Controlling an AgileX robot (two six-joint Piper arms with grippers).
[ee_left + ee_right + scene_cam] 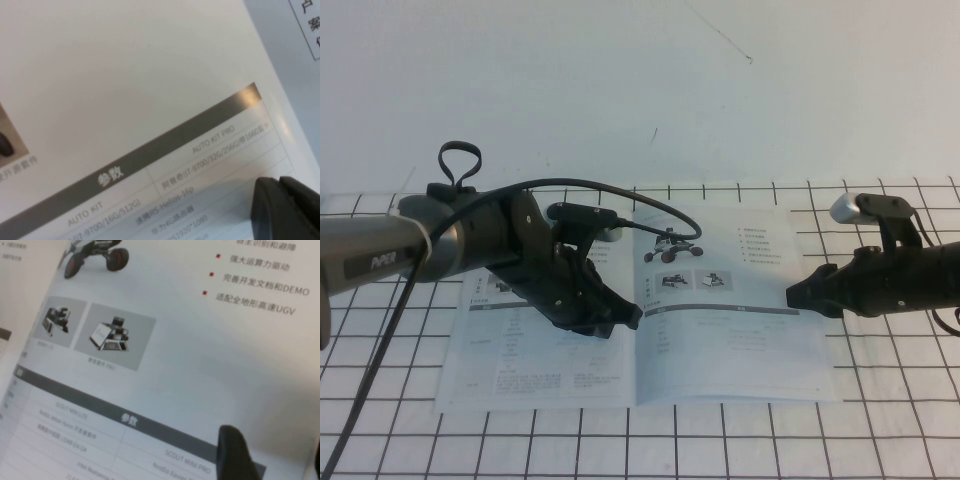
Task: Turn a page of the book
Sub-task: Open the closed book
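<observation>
The book (540, 350) lies open and flat on the grid table. Its right-hand leaf is the page (740, 330), with a big-wheeled rover photo (672, 248), two small photos and a grey bar. My left gripper (632, 316) is shut and empty, low over the left leaf near the spine; in the left wrist view (278, 181) its closed tips hover by the grey bar (150, 150). My right gripper (796, 294) is at the page's outer edge. In the right wrist view (273, 437) it is open over the page (200, 350), one finger (232, 450) by the grey bar (100, 407).
The white table with a black grid (880, 430) extends around the book on all sides. A plain white wall rises behind. The left arm's black cable (620, 190) arcs over the book's top edge and hangs down at the left.
</observation>
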